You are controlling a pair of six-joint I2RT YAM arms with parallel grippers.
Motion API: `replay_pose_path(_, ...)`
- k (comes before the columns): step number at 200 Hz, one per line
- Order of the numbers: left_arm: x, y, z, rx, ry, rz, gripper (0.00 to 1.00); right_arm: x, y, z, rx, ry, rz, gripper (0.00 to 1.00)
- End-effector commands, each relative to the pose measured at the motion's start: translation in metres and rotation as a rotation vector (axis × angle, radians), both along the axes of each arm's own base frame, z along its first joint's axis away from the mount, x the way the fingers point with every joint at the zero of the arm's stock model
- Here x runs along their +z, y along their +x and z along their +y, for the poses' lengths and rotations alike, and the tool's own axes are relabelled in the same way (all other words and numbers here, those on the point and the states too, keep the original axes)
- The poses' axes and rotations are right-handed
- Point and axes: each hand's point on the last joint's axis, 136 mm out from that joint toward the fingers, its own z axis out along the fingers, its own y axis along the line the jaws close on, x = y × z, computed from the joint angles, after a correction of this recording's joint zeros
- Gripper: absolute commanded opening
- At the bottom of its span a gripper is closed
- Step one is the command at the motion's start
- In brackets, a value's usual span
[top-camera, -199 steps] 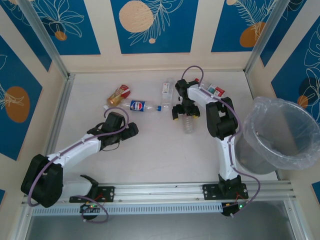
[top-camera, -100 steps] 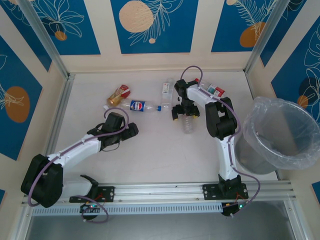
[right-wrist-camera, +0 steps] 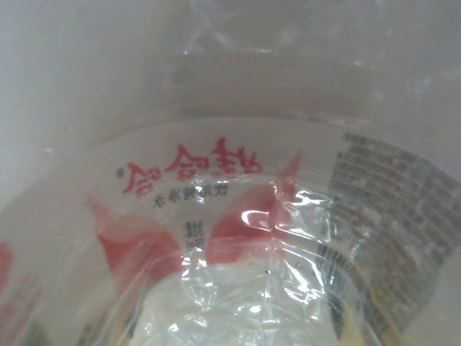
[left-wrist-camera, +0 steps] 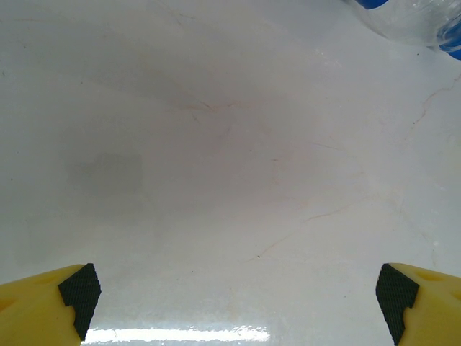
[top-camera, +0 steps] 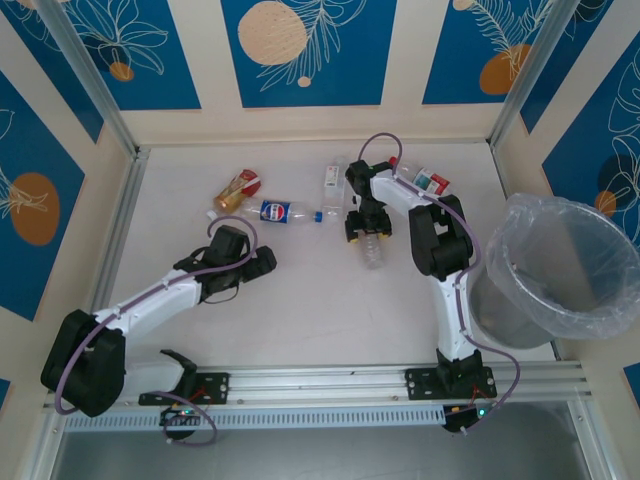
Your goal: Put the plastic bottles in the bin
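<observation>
Hovering over the bench [left-wrist-camera: 216, 144], the left tool [left-wrist-camera: 238, 294] stands spread apart. Over a lying clear bottle [top-camera: 374, 250], the right tool [top-camera: 367, 228] is closing its jaws. At far right stands the bin [top-camera: 505, 300].

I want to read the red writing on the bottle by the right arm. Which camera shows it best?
The right wrist view: the clear bottle is right up close, its red writing large. The top external view shows that bottle tiny and partly hidden, lying on the table at the right gripper, writing unreadable.
</observation>
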Motion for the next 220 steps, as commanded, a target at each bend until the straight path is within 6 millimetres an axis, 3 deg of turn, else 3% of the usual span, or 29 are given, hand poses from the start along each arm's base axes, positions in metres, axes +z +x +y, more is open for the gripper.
replay_pose_path(1, 0.0, -0.003, 0.006, 0.017, 0.007, 0.005, 1.0, -0.037, -0.077, 0.027, -0.016, 0.086, 0.322, 0.65)
replay_pose_path(140, 0.002, 0.002, 0.0, 0.018, -0.014, 0.011, 1.0, 0.038, -0.056, 0.033, -0.036, 0.213, 0.081, 0.55)
replay_pose_path(220, 0.0, 0.004, -0.004, 0.017, -0.026, 0.025, 1.0, 0.047, -0.058, 0.027, -0.043, 0.238, 0.044, 0.5)
